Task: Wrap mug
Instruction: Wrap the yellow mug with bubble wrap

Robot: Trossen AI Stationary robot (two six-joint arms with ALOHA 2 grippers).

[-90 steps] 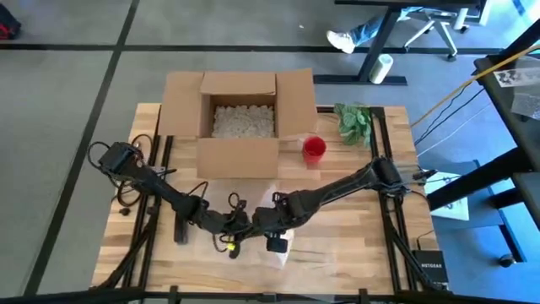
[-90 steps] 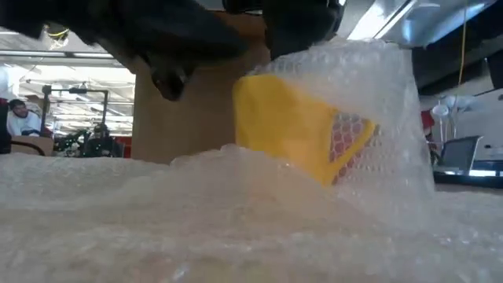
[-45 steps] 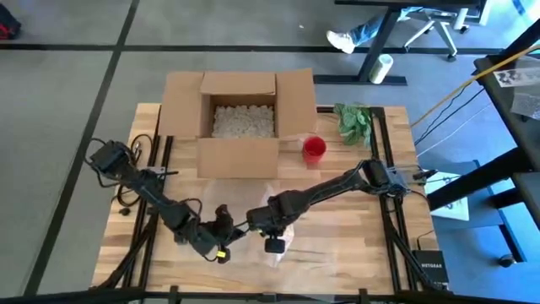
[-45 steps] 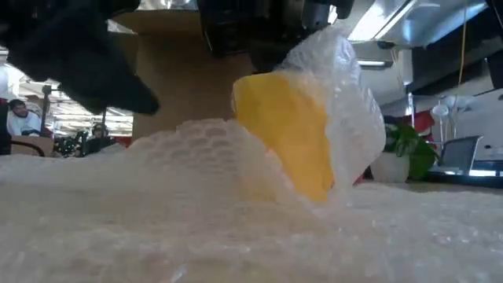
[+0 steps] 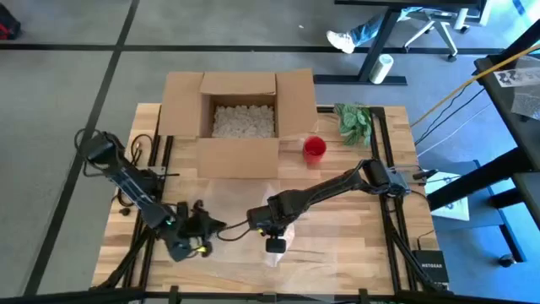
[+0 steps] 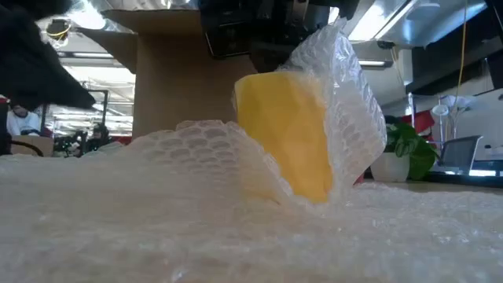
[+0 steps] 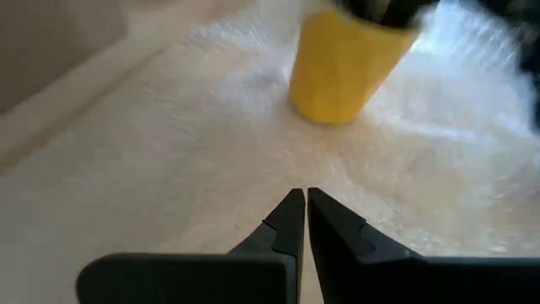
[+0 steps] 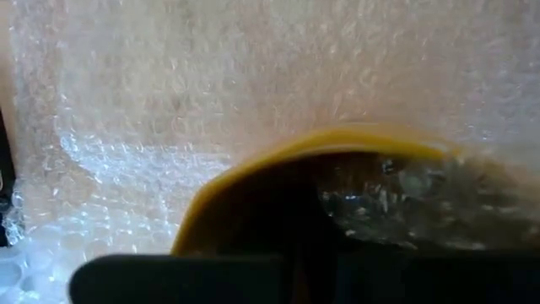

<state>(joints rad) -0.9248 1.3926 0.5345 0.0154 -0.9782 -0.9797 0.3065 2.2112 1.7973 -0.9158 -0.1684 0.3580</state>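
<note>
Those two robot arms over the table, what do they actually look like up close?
Both are dark, nearly black, built from slim jointed segments with loose black cables along them. The left gripper ends in two flat, pointed dark fingers on a broad black crossbar, with a small yellow-green mark near its wrist. The right gripper carries a blocky black housing with a pale patch at its end.

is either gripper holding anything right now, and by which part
The right gripper holds the yellow mug by its rim, with bubble wrap pinned against it. The left gripper is shut and empty, off to the side.
</note>
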